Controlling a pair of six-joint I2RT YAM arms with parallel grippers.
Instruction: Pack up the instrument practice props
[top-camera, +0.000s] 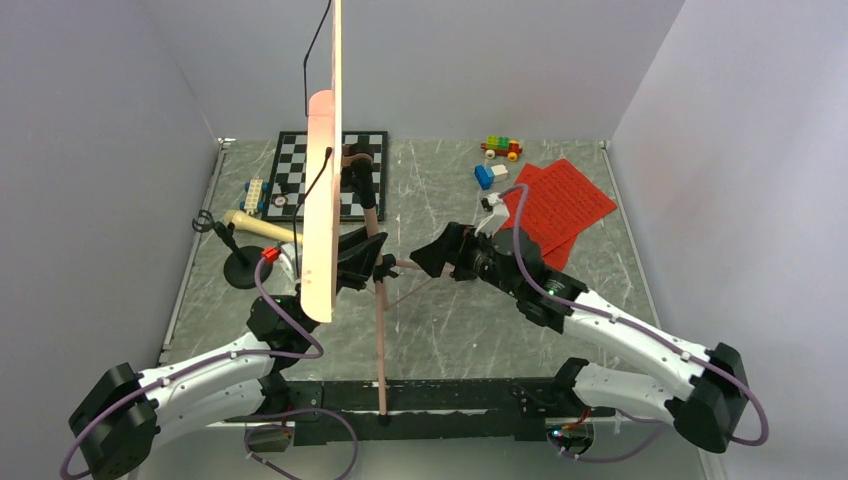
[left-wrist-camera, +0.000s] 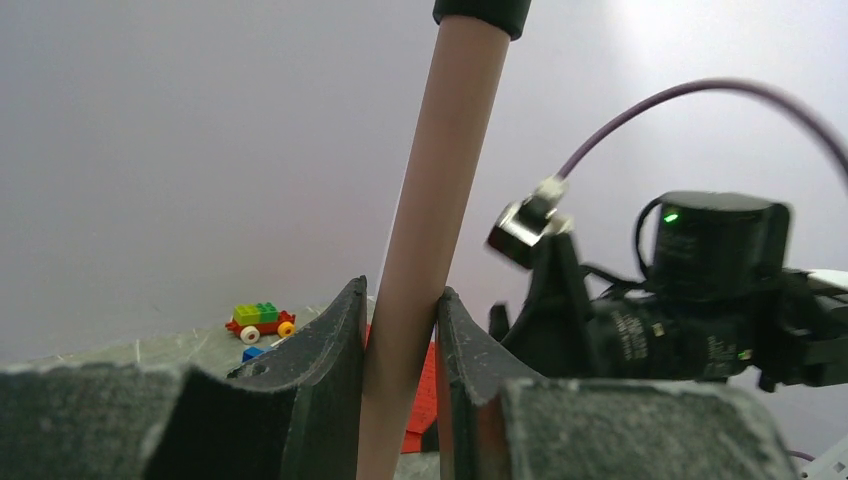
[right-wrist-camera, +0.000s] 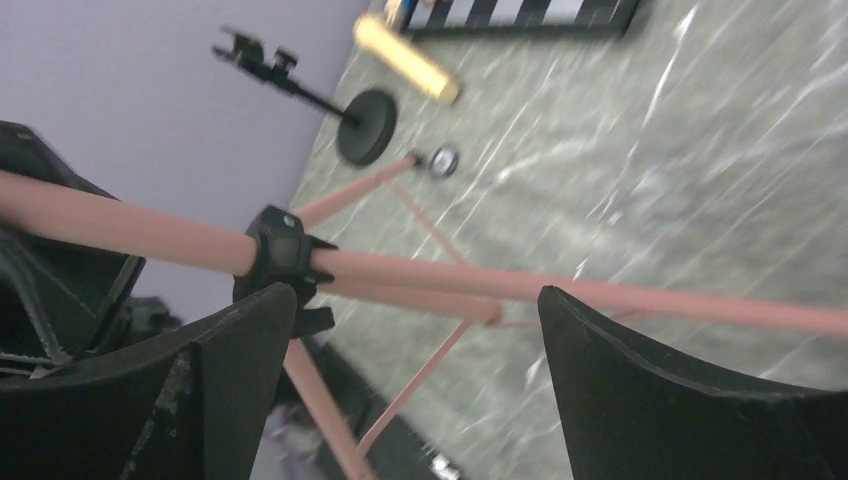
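The pink tripod music stand (top-camera: 320, 200) stands upright, its perforated panel seen edge-on. My left gripper (top-camera: 375, 265) is shut on its pink pole (left-wrist-camera: 430, 200), with a finger pressed to each side (left-wrist-camera: 400, 290). My right gripper (top-camera: 425, 258) is open just right of the pole. Its wide-apart fingers frame the pole (right-wrist-camera: 600, 295) and black leg collar (right-wrist-camera: 280, 250) without touching them (right-wrist-camera: 415, 295). The cream microphone (top-camera: 255, 225) lies beside its black round-base stand (top-camera: 243, 272) at the left. The red sheet-music pages (top-camera: 560, 205) lie flat at the back right.
A chessboard (top-camera: 330, 170) lies at the back centre behind the stand. Toy bricks sit at the back right (top-camera: 500, 148), (top-camera: 490, 175) and by the chessboard's left edge (top-camera: 253, 192). The tripod's thin legs (top-camera: 382, 340) spread across the middle towards the arm bases. Grey walls enclose the table.
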